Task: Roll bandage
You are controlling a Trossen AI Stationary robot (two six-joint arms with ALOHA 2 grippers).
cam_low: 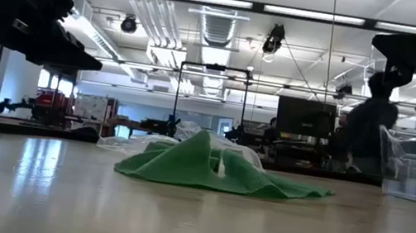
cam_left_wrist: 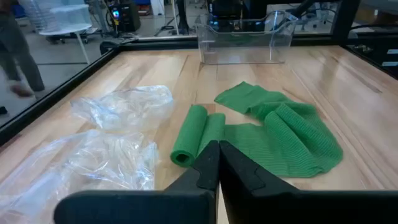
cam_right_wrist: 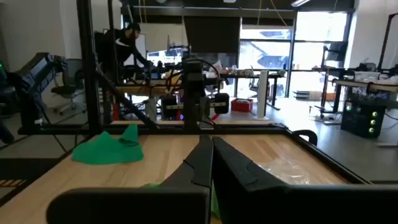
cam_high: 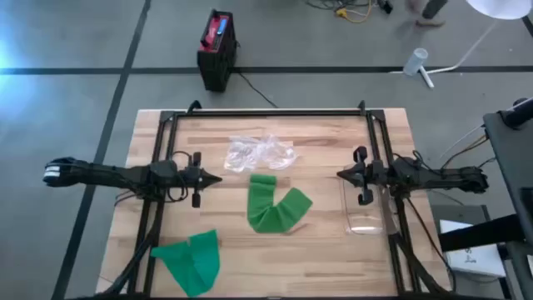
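The bandage, soft, light and limp at the table's middle, is best being taken by its loose end, both claws, left and right, being held closed and empty.

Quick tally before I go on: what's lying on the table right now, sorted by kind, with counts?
Green bandages: 2, one mid-table, one at the near left corner
Crumpled clear plastic bags: 1
Clear plastic containers: 1, under the right gripper
Total: 4
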